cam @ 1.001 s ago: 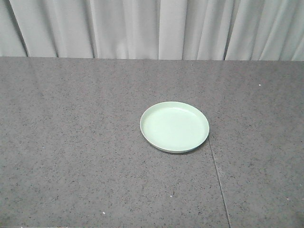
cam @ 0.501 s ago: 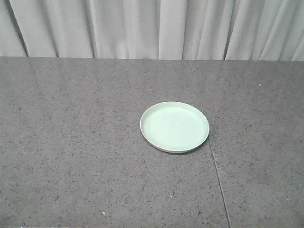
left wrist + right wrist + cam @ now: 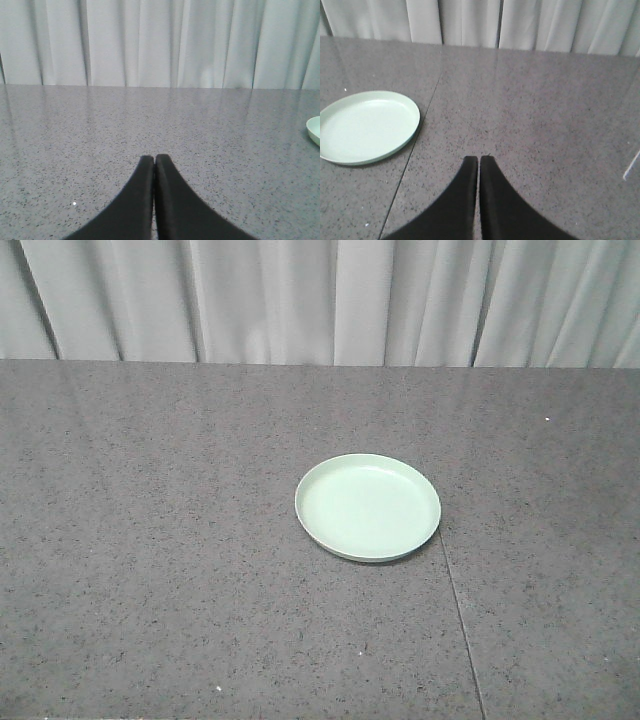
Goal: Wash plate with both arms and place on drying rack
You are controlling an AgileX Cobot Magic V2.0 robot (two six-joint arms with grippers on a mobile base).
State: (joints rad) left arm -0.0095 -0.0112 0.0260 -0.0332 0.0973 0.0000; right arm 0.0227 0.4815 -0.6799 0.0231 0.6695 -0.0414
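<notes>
Plate (image 3: 367, 507) — mint-green, on speckled countertop (image 3: 150, 540)

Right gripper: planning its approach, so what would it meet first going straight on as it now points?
Likely nothing near: ahead of the right gripper lies bare countertop, then the curtain. The plate sits off to its left, outside that line.

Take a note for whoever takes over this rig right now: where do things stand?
Black left end effector: shut, empty, over the grey speckled stone countertop.
Black right end effector: shut, empty.
Pale mint-green round plate: flat on the countertop, between the two, untouched.
Drying rack: not in view.
Done: nothing.
Left: pick up, wash and rack the plate.
</notes>
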